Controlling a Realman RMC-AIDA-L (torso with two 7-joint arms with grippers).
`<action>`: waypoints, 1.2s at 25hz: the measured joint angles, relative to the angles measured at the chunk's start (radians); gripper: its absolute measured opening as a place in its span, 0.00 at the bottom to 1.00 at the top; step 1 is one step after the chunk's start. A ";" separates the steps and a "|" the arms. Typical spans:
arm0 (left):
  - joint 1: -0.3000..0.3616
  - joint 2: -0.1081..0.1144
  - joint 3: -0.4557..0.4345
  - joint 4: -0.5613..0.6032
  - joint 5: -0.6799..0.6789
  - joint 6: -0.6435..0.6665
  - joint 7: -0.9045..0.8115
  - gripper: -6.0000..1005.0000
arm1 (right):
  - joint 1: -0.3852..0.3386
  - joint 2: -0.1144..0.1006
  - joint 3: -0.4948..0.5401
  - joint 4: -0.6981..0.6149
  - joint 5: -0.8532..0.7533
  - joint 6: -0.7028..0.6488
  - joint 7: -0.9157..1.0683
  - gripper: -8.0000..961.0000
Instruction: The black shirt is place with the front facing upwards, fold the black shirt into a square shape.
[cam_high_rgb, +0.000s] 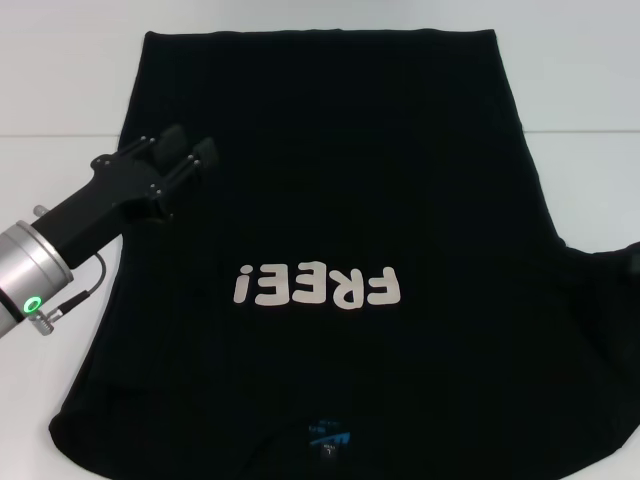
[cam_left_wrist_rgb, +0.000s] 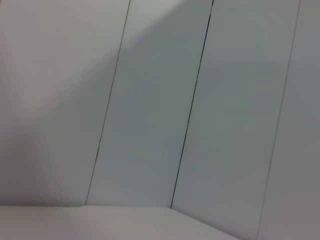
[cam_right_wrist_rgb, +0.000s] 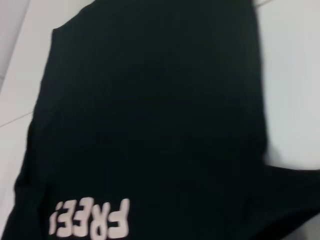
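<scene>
The black shirt (cam_high_rgb: 330, 180) lies flat on the white table (cam_high_rgb: 50, 170), front up, with its pale "FREE!" print (cam_high_rgb: 318, 286) in the middle and the blue neck label (cam_high_rgb: 330, 436) at the near edge. Its hem is at the far side. A sleeve spreads out at the right (cam_high_rgb: 600, 270); the left edge runs straight with no sleeve showing. My left gripper (cam_high_rgb: 190, 147) hovers over the shirt's left side, its two fingertips about half open and holding nothing. The right wrist view looks down on the shirt (cam_right_wrist_rgb: 150, 110) and its print (cam_right_wrist_rgb: 90, 218). My right gripper is out of view.
The white table continues to the left and far right (cam_high_rgb: 590, 90) of the shirt. The left wrist view shows only a pale panelled wall (cam_left_wrist_rgb: 150, 115).
</scene>
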 joint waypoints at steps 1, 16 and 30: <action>0.000 0.000 0.000 -0.002 0.000 0.000 0.001 0.48 | 0.000 0.000 0.000 0.000 0.000 0.000 0.000 0.03; 0.016 -0.002 0.000 -0.010 0.000 0.003 0.003 0.48 | 0.114 0.063 -0.150 0.027 -0.005 0.032 0.005 0.06; 0.021 -0.002 0.000 -0.020 0.000 0.005 0.003 0.48 | 0.162 0.081 -0.205 0.087 -0.004 0.097 0.005 0.09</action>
